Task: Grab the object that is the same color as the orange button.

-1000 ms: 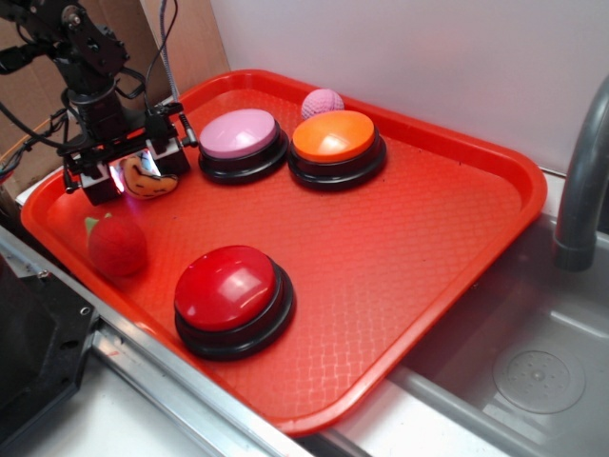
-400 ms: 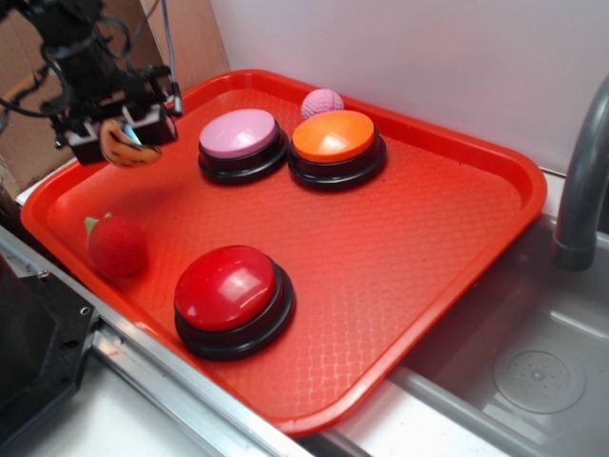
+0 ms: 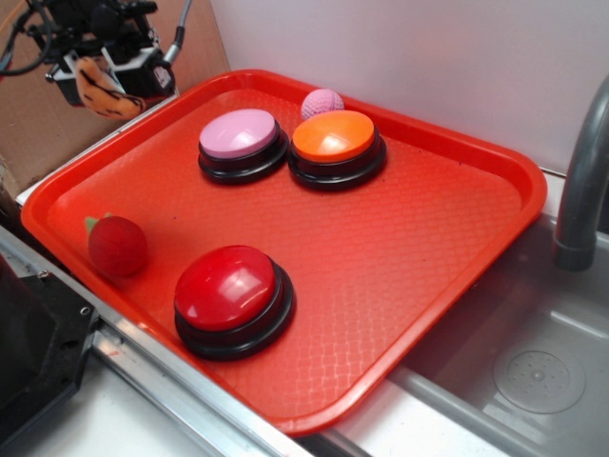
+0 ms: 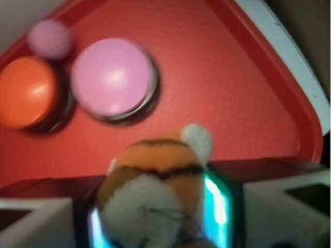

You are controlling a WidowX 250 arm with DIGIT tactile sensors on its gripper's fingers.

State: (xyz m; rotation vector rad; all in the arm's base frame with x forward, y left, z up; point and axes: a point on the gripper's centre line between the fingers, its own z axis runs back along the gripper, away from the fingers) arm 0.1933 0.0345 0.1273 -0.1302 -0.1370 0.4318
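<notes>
the red tray (image 3: 447, 286) holds three buttons, the orange button (image 3: 334, 136) among them, and two balls, while the gripper (image 3: 103, 81) clenches the plush tiger (image 3: 103, 90) above its far-left corner.

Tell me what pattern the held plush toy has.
Orange plush toy with black stripes, white patches; wrist view.

Plush tiger (image 4: 155, 191) fills lower centre, orange with black stripes, white face patch, pale ear at upper right. Gripper (image 4: 158, 217) clamped on tiger, one pad each side, bright teal-lit strips beside toy. Below: red tray (image 4: 217, 77), textured floor, raised rim along right. Pink button (image 4: 114, 77) on black base, upper centre. Orange button (image 4: 26, 93) just left of it, partly cut by edge. Pink ball (image 4: 50, 39) near both, upper left. View blurred.
</notes>
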